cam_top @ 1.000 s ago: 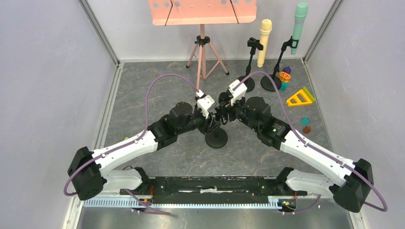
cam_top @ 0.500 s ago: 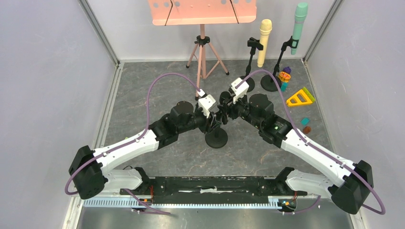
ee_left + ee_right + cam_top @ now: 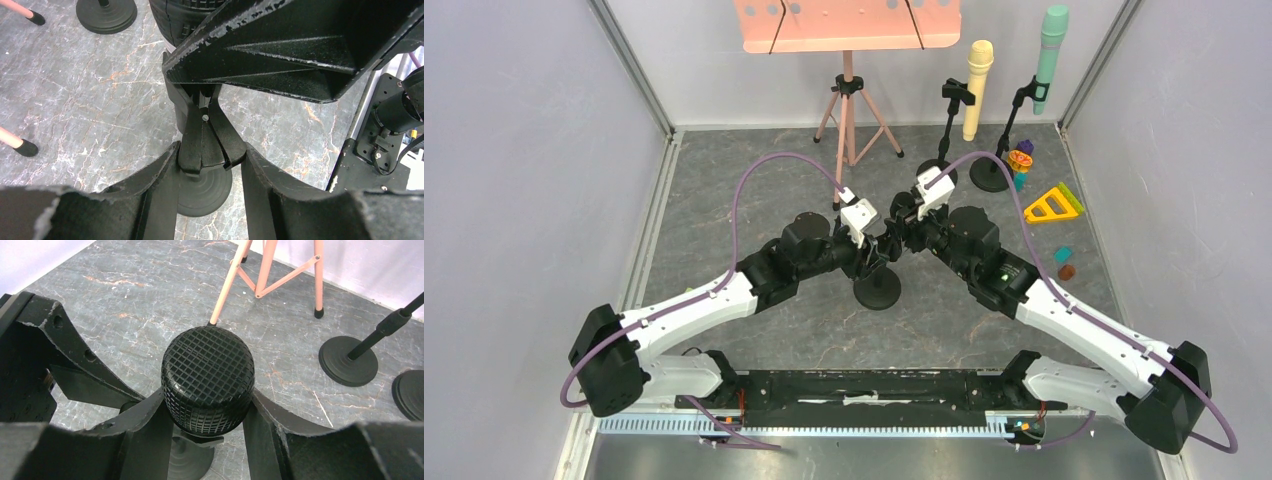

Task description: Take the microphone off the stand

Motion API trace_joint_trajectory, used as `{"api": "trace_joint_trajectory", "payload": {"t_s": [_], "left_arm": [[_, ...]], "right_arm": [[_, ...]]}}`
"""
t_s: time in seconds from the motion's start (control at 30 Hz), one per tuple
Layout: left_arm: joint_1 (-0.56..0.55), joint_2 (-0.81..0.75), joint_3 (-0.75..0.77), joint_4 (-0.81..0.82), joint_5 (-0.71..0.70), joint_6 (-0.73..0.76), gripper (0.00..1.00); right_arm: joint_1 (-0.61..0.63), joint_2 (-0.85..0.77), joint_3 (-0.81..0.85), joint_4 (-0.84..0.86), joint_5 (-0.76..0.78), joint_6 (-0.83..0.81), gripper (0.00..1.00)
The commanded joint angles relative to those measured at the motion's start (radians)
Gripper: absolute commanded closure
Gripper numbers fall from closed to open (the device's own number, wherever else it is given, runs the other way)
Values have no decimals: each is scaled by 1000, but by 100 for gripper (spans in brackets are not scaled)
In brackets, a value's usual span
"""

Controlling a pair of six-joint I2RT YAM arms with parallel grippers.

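Right pincer (image 3: 207,401) clamped on black mesh-headed microphone (image 3: 207,372), left pincer (image 3: 210,151) on black stand clip (image 3: 201,140); I fear an angled pull topples the stand (image 3: 877,292).

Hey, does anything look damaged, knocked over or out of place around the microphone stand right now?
Nothing is toppled or spilled. The right gripper clamps the black microphone, and the left gripper holds the stand clip. The only oddity is that the left gripper's fingers have chipped, whitish edges, which looks like wear.
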Motion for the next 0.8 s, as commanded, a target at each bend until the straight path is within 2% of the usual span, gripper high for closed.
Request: {"api": "trace_joint_trajectory", "payload": {"t_s": [0.0, 0.5, 0.63, 0.73, 0.77], "left_arm": [[0, 2, -15, -97, -34, 12, 98], [0, -11, -25, -98, -24, 14, 98], [0, -20, -33, -72, -29, -4, 59], [0, -22, -26, -59, -37, -18, 48], [-1, -23, -22, -59, -36, -19, 51]], "right_arm": [[-29, -27, -7, 35, 235, -21, 78], [-50, 1, 28, 6, 214, -20, 83], [-50, 1, 24, 23, 68, -21, 83], [-51, 3, 8, 39, -13, 3, 83], [-51, 6, 4, 39, -21, 9, 83]]}}
